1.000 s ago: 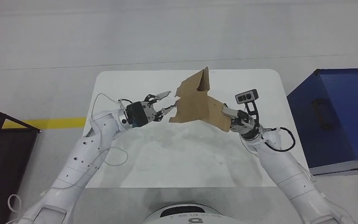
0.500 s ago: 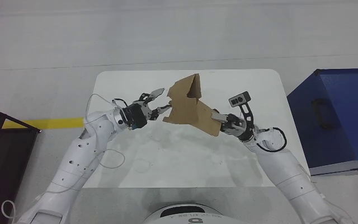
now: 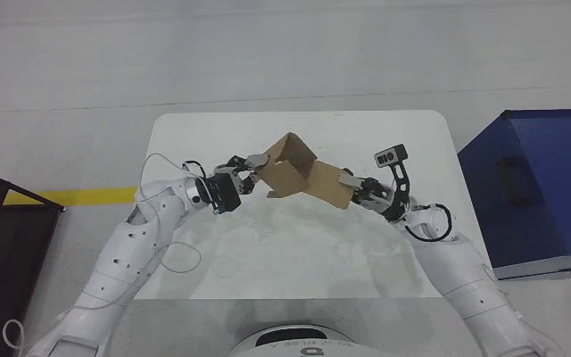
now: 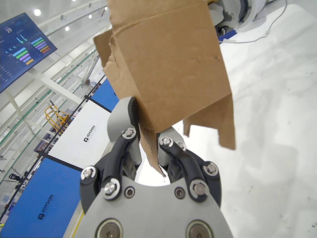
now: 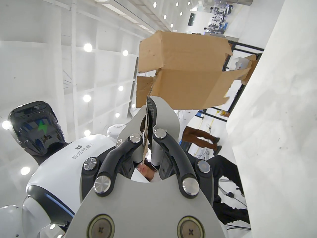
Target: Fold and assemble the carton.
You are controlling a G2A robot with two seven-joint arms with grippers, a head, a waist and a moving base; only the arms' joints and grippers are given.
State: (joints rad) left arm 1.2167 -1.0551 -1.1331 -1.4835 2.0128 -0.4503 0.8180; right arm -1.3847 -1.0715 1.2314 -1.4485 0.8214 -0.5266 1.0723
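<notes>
The carton (image 3: 294,170) hangs in the air over the white bench (image 3: 294,250), between both hands. The left hand (image 4: 147,122) pinches one end flap and the right hand (image 5: 149,110) pinches the other, likely so it can open up square.

We see the carton (image 3: 299,172), plain brown cardboard, standing open as a squared sleeve, tilted, its end flaps loose and ragged-edged. One end flap is pinched in the left gripper (image 3: 253,170), the opposite one in the right gripper (image 3: 351,186), so it hangs between them over mid-table (image 3: 178,134)
</notes>
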